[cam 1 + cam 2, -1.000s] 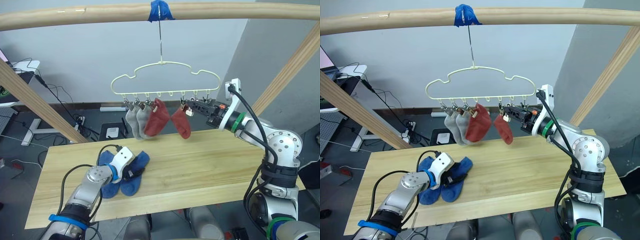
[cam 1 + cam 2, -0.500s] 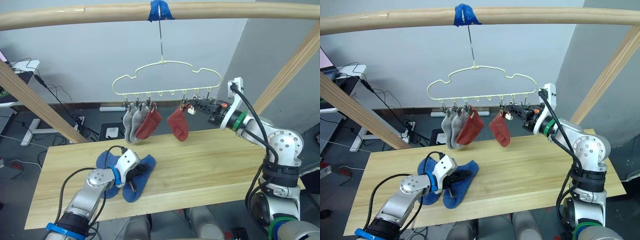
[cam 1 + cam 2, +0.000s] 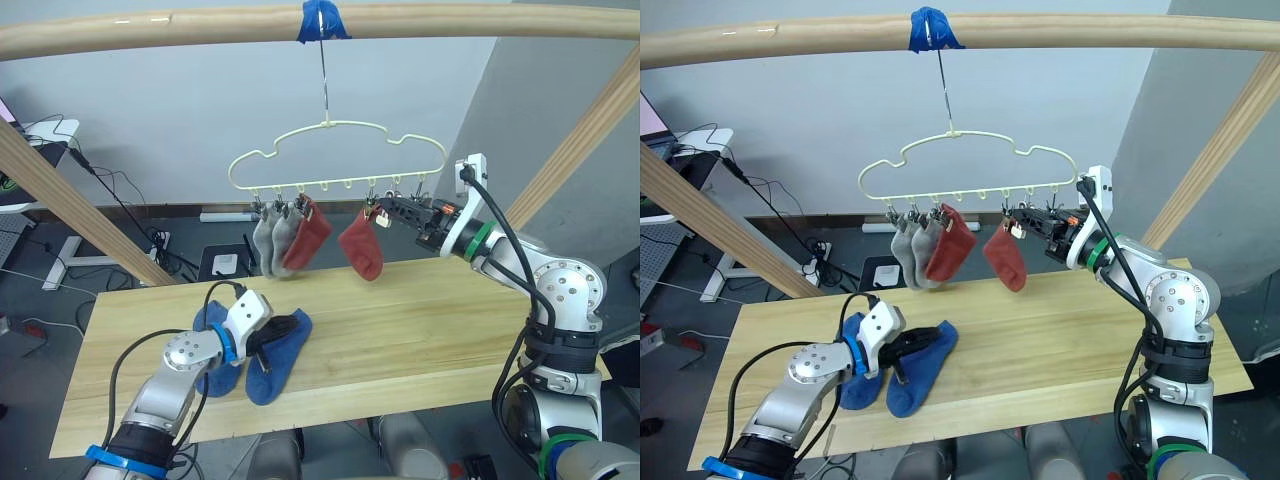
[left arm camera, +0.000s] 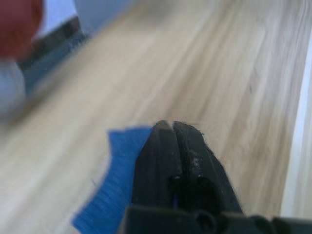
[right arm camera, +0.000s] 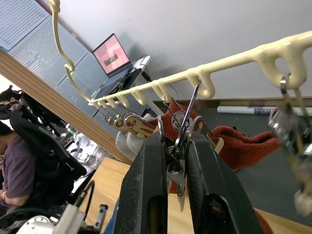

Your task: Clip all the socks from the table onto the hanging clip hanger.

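The clip hanger (image 3: 338, 155) hangs by its hook from a blue-taped spot on the wooden rail (image 3: 200, 30), above the far edge of the table (image 3: 420, 330). It serves as the reference point below.

Socks on the hanger: two grey socks (image 3: 272, 238) hang side by side from clips at its left end. A red sock (image 3: 306, 238) hangs just beside them, touching the nearer grey one. A second red sock (image 3: 361, 243) hangs from a clip right of centre, apart from the first three.

Socks on the table: two blue socks (image 3: 262, 355) lie below and to the left of the hanger, on the near-left part of the table top, side by side.

Left arm: bent at the elbow, forearm low over the table, reaching toward the hanger's side. The left gripper (image 3: 268, 333) is raised a little above the blue socks. In the left wrist view its fingers (image 4: 168, 161) are pressed together with blue fabric beside and beneath them; the blue socks have not left the table.

Right arm: raised and extended horizontally from the right toward the hanger's right end. The right gripper (image 3: 388, 210) sits at clip level, just right of the second red sock. In the right wrist view its fingers (image 5: 148, 195) are closed against a metal clip (image 5: 179, 146), squeezing it from both sides.
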